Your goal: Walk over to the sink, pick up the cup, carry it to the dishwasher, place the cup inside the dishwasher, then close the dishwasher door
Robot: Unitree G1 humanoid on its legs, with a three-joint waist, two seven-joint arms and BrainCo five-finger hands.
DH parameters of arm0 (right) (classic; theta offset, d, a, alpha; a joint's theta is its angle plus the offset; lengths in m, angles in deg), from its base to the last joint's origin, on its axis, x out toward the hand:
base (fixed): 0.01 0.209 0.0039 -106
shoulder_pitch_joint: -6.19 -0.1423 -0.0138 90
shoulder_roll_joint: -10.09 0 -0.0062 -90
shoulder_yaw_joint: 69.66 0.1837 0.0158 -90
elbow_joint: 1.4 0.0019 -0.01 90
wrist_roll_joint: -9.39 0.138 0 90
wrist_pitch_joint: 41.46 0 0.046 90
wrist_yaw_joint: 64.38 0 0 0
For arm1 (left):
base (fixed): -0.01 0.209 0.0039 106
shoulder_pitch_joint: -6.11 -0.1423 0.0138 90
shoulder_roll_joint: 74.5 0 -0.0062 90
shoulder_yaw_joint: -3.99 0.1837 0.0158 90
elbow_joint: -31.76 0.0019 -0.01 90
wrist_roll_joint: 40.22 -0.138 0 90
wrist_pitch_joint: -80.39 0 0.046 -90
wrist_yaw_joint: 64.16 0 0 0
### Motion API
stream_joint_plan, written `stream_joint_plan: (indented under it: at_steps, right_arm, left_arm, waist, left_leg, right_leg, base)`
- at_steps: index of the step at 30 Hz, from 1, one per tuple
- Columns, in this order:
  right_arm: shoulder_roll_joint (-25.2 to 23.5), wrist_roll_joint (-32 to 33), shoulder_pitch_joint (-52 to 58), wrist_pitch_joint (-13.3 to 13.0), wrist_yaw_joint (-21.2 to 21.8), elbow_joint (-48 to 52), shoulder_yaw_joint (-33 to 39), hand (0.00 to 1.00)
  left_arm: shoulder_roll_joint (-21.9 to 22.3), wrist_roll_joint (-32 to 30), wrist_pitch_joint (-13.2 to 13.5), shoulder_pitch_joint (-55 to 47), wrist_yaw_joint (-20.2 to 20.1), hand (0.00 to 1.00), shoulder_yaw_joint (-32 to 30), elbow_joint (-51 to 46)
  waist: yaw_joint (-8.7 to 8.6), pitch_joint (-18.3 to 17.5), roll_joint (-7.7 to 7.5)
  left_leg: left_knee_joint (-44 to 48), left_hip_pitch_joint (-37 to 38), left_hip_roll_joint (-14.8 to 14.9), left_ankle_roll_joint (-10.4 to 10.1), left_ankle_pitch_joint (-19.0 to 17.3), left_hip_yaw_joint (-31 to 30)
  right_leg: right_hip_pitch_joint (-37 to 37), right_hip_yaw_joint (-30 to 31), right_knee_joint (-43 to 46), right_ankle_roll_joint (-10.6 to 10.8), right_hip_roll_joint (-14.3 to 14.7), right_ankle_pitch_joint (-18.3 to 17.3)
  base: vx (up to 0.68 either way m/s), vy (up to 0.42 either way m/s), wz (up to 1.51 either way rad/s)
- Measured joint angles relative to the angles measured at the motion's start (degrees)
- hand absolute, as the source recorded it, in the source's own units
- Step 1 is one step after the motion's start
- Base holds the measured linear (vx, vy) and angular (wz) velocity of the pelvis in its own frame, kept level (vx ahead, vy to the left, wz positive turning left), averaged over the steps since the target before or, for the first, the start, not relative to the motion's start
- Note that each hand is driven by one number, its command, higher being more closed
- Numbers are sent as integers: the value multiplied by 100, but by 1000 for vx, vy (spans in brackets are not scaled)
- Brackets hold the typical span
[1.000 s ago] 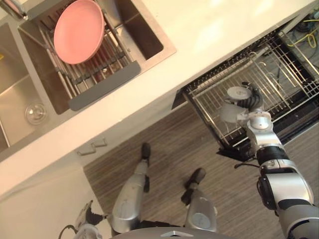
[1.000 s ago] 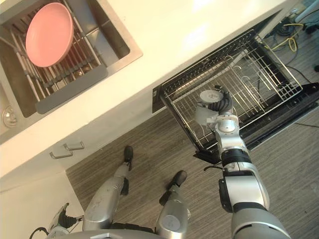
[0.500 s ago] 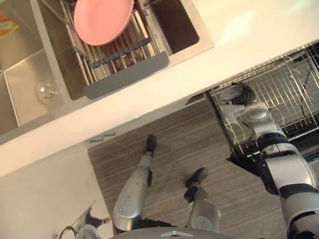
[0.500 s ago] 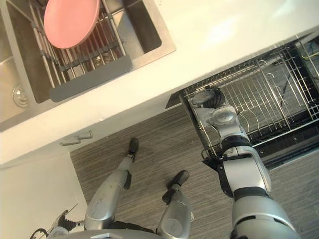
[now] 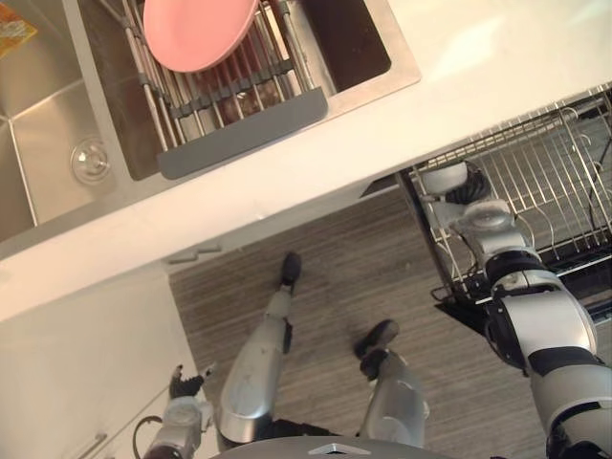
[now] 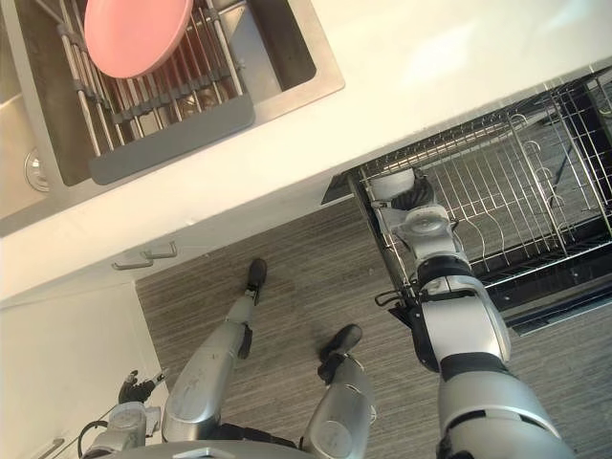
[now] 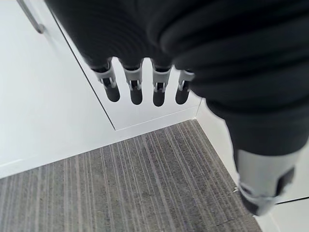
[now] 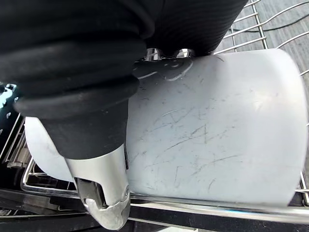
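Note:
The cup is a pale grey, scratched cylinder. It lies on its side in my right hand, whose thumb and fingers are curled around it. In the eye views the cup sits low at the far left corner of the pulled-out wire rack of the dishwasher, against the wires. The rack stands out over the open door below the counter. My left hand hangs low by my side, and its fingers are straight with nothing in them.
The steel sink lies at the upper left, with a pink plate leaning in a grey drying rack. A cream counter runs between the sink and the dishwasher. White cabinet fronts stand by my left hand, above a striped wood floor.
The camera has swung, shifting the whole scene. My right hand has moved the cup left and in toward the counter, to the rack's far left corner. The left hand hangs further into view.

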Motion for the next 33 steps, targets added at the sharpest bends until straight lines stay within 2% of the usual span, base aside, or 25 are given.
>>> stream_joint_plan:
  at_steps: [2,7,10,14,17,19,22,25,28,29,31,32,33]
  right_arm:
    - [-20,10,4,-18,-60,0,18,0]
    - [-191,16,110,-228,-383,47,180,0]
    - [-337,243,404,-293,-570,461,208,0]
    - [-600,348,918,-621,-854,1386,436,0]
    - [-1002,302,1606,-759,-1029,2323,489,0]
    - [-1362,221,2312,-769,-1210,2884,545,0]
    - [-1721,218,3156,-763,-1342,3430,635,0]
    - [-1956,237,3767,-797,-1337,3798,629,0]
    - [-2074,465,4170,-992,-1323,4319,629,0]
    - [-2251,828,4414,-1160,-1216,5086,634,0]
    - [-2390,1031,4554,-1288,-1083,5655,613,0]
    - [-2495,1349,4677,-1450,-825,6227,574,0]
    - [-2500,1492,4692,-1501,-679,6381,547,0]
  left_arm:
    - [39,1,44,85,24,0,-51,-11]
    - [78,222,5,189,52,0,-174,-164]
    - [65,448,-45,191,150,0,-321,-369]
    - [55,668,-172,161,143,0,-691,-531]
    - [31,667,-280,-82,134,0,-970,-644]
    - [15,662,-368,-311,131,0,-1112,-646]
    - [19,648,-510,-525,132,0,-1203,-652]
    - [99,620,-538,-806,142,0,-1363,-675]
    - [131,584,-538,-999,152,0,-1409,-676]
    - [189,559,-537,-1105,144,0,-1581,-677]
    - [210,562,-538,-1173,137,0,-1663,-674]
    - [234,581,-537,-1244,70,0,-1762,-675]
    - [242,624,-535,-1286,9,0,-1815,-674]
  waist:
    - [0,0,0]
    - [-33,6,-9]
    - [-80,17,-24]
    - [-191,29,-71]
    - [-312,-88,-215]
    - [-421,-382,-419]
    - [-488,-757,-574]
    - [-568,-1189,-593]
    - [-612,-1474,-552]
    - [-673,-1587,-556]
    - [-724,-1633,-569]
    - [-753,-1669,-602]
    - [-758,-1715,-626]
  left_leg:
    - [0,4,10,-11,8,-27]
    - [1,108,27,-26,17,-49]
    - [1,380,39,-72,-24,-31]
    - [-1,770,123,-116,-107,61]
    - [-1,1008,256,-202,-185,178]
    - [0,1109,359,-265,-241,259]
    - [-1,1438,437,-270,-358,421]
    - [-36,1747,471,-293,-480,586]
    - [-38,1842,552,-329,-566,735]
    - [-38,1854,618,-343,-577,826]
    - [-38,1873,662,-351,-585,854]
    - [-38,1948,703,-358,-606,871]
    - [-38,1962,724,-362,-615,879]
  right_leg:
    - [-8,-7,75,-52,-6,-74]
    - [58,7,176,-26,-12,-147]
    - [335,9,144,-23,0,-190]
    - [721,62,4,-22,93,-192]
    - [1011,134,-353,-27,291,-78]
    - [1202,145,-676,-40,451,61]
    - [1644,191,-1133,-37,632,240]
    - [1953,296,-1504,-34,744,345]
    - [2042,391,-1723,-76,850,403]
    - [2041,469,-1824,-115,935,464]
    - [2081,490,-1898,-136,964,509]
    - [2171,508,-1986,-157,1007,542]
    - [2193,515,-2024,-161,1023,556]
  base:
    - [-44,-77,6]
    - [-30,-82,2]
    - [-13,-69,-2]
    - [-41,-73,-13]
    - [-32,-86,-26]
    - [15,-111,-20]
    - [45,-91,-20]
    - [-15,-47,-29]
    - [-40,-33,-33]
    - [-45,-34,-25]
    - [-29,-36,-17]
    - [-15,-47,-9]
    - [-5,-62,-14]
